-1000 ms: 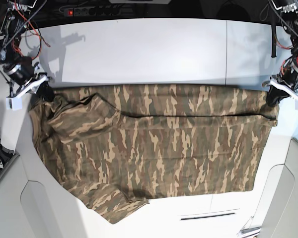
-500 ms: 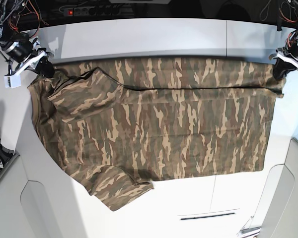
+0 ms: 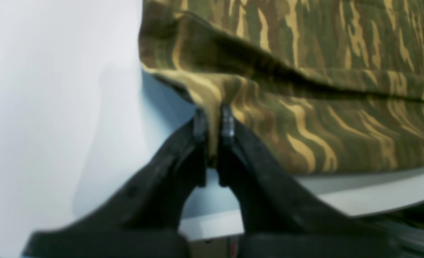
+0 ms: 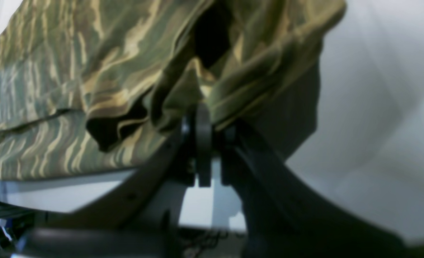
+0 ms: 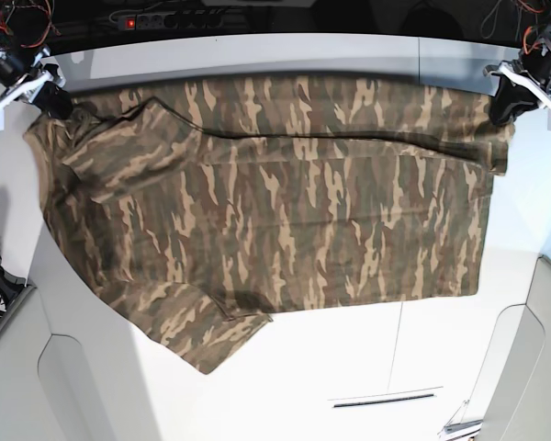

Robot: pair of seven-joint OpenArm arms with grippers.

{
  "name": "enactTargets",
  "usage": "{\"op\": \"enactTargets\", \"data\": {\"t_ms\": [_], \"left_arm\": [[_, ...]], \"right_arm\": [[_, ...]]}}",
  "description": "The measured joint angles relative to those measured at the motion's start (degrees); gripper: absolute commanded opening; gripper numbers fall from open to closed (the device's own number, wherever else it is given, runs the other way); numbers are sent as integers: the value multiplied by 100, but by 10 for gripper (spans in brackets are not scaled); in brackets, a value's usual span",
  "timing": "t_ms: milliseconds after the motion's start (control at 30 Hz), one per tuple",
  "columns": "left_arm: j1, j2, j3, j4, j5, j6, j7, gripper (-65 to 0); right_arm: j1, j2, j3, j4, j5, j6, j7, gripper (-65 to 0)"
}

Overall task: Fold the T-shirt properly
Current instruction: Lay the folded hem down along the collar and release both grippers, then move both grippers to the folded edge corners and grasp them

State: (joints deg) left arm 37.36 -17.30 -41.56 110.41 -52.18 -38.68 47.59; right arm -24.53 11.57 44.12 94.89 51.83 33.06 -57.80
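**Soft, limp cloth held by two far corners**

The T-shirt (image 5: 275, 193) lies spread across the white table (image 5: 257, 64), collar end toward the base view's left and hem toward its right. One sleeve (image 5: 197, 326) fans out at the near edge, and the far long side is doubled back on itself, leaving a dark crease line running along it. The cloth looks thin, light and wholly limp: it drapes, sags between supports and bunches into deep folds wherever it is pinched. It should not be fragile, and the knit is unlikely to slip from a firm pinch, but it has no stiffness, so any unsupported span will droop and drag on the table.

The left gripper (image 3: 213, 123) has its jaws together on a thin tuck of the hem corner, with fabric rising out between the fingertips. The right gripper (image 4: 206, 122) is likewise clamped on a thicker wad of cloth at the shoulder end, where several layers gather above the jaws.

Corners and seamed edges look like the best holds, since they carry tension along a whole side. Keeping both holds level and taut should let the edge travel straight; slack between them would likely wrinkle the fold.
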Motion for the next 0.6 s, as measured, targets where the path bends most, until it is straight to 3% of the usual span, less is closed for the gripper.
{"op": "enactTargets", "data": {"t_ms": [333, 400, 467, 500, 600], "left_arm": [[138, 111, -2, 234, 90, -22, 20, -650], [136, 109, -2, 236, 114, -17, 50, -531], [138, 109, -4, 236, 131, 7, 155, -416], [138, 109, -4, 236, 142, 7, 221, -389], [136, 107, -7, 236, 155, 7, 256, -383]], "right_arm": [[-188, 0, 205, 0, 2, 0, -85, -650], [-184, 0, 205, 0, 2, 0, -81, -650], [-181, 2, 205, 0, 0, 0, -79, -540], [-177, 4, 219, 0, -4, 0, -55, -476], [-144, 103, 334, 0, -9, -2, 35, -384]]}}
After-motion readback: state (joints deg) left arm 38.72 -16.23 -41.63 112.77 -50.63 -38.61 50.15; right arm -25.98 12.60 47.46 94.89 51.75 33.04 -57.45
